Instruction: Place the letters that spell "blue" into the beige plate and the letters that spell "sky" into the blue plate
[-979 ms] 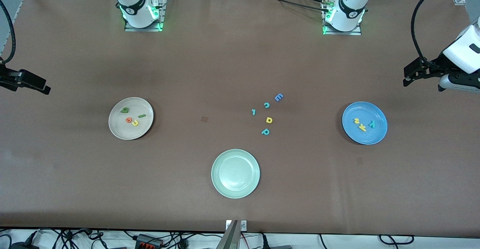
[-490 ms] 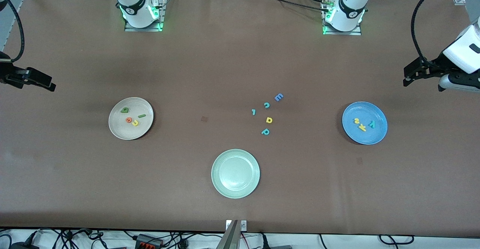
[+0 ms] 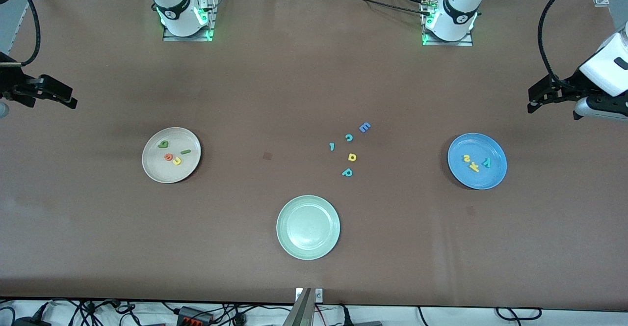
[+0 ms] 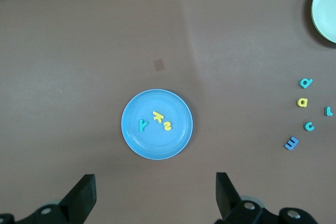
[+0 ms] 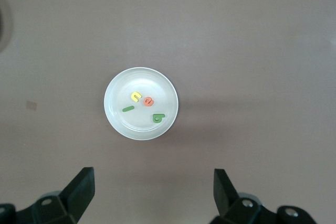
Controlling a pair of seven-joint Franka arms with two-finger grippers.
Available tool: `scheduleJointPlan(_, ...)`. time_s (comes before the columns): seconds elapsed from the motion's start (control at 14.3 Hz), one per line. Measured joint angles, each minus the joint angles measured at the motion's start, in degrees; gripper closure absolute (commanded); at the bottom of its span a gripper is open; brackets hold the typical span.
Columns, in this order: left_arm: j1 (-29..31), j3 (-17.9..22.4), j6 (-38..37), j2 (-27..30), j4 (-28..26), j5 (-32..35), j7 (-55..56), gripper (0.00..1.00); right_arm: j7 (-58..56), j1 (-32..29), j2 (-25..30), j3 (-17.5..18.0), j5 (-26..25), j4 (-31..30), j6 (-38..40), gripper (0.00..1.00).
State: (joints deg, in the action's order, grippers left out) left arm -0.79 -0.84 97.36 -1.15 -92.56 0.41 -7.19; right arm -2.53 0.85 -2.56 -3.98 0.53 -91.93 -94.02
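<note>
Task looks done: b, l, u, e (image 3: 172, 155) lie in the beige plate (image 3: 156, 170) below the wide, empty right end effector (image 5: 152, 192); s, k, y (image 3: 475, 162) lie in the blue plate (image 3: 495, 178) below the wide, empty left end effector (image 4: 156, 195).

Green b, l, yellow u, orange e (image 3: 169, 157) lie in the beige plate (image 3: 153, 166); yellow s, k, teal y (image 3: 486, 163) in the blue plate (image 3: 478, 182).

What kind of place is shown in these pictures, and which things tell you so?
Most likely a robotics lab test bench. A wide brown covered table carries two bolted white robot arm bases, cables and power strips lie along the table's edge, and small foam letters lie in a round beige plate and a round blue plate.
</note>
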Motion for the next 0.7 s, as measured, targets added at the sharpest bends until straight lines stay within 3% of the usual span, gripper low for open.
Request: scheduleJointPlan(0.7,0.0,0.0,0.0,0.0,0.0,0.0,0.0,0.0,-0.3,1.6,0.0,0.0,-2.2,-0.3,-0.1,0.0)
